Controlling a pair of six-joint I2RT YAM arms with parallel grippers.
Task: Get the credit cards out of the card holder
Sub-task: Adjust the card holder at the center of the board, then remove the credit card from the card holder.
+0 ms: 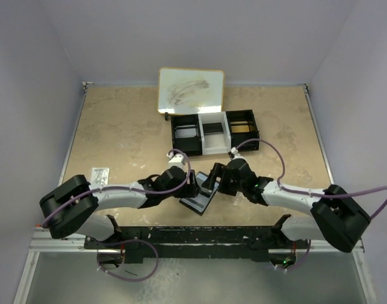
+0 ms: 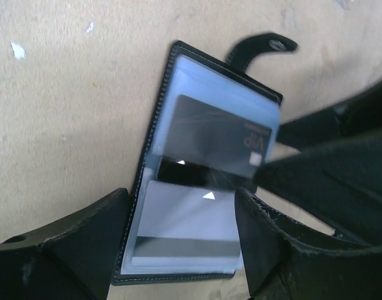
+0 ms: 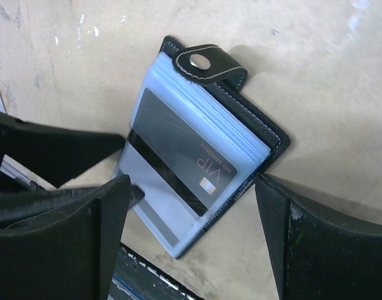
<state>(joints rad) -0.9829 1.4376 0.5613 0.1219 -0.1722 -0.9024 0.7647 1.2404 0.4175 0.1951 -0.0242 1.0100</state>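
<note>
The beige mottled tabletop (image 1: 123,133) carries a white rounded-corner board with grey smudges (image 1: 191,90) at upper centre, and a black-and-white three-compartment tray (image 1: 213,147) just below it. A small clear packet (image 1: 101,175) lies at left. An open black bifold card holder (image 1: 199,202) lies flat at lower centre.

Shows the card holder (image 1: 199,201) lying open on the table (image 1: 117,126), near the front edge at mid-width, between the left gripper (image 1: 193,185) on its left and the right gripper (image 1: 213,180) on its right. Places the first card (image 2: 222,134) in a pocket of the half bearing the snap tab (image 2: 266,47), and the second card (image 2: 187,215) in the other half. Sets the three-compartment tray (image 1: 213,149) behind the holder, a flat board (image 1: 191,90) just behind the tray, and a small packet (image 1: 101,174) well to the left.
</note>
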